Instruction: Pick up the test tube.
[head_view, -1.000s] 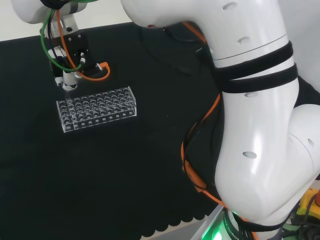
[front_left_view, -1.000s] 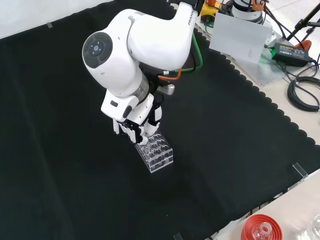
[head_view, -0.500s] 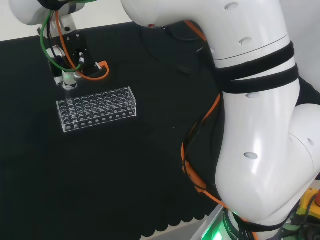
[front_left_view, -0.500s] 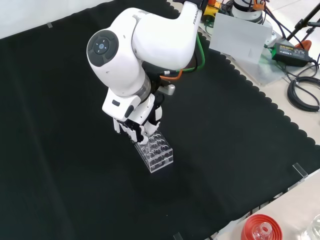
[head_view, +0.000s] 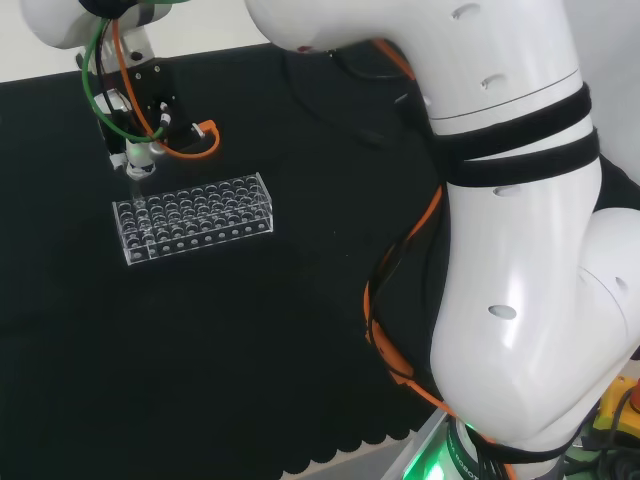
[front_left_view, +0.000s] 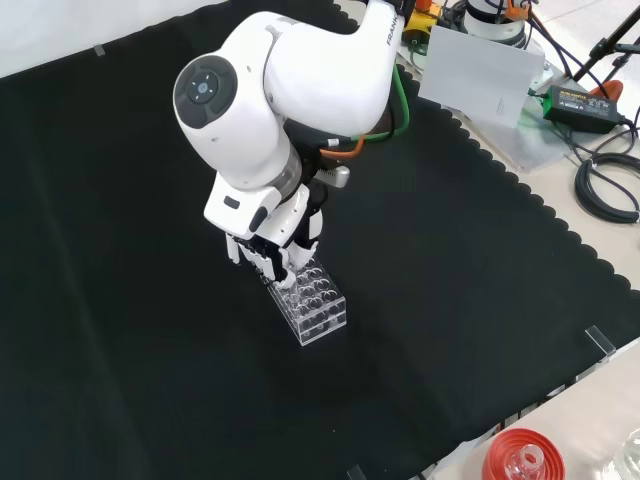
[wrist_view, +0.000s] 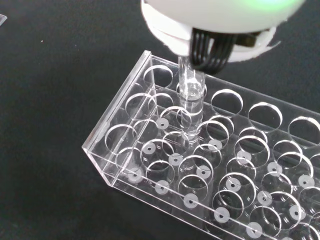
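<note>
Beneath the fingers of the hand, which pinch its upper end, a clear test tube stands upright, long axis vertical, its lower part in a hole near one end of the clear rack. Judged from here, any sideways drift during the lift could catch the tube against the hole's rim and tip the rack.

A bench under black cloth carries a clear test-tube rack standing on the cloth.
</note>
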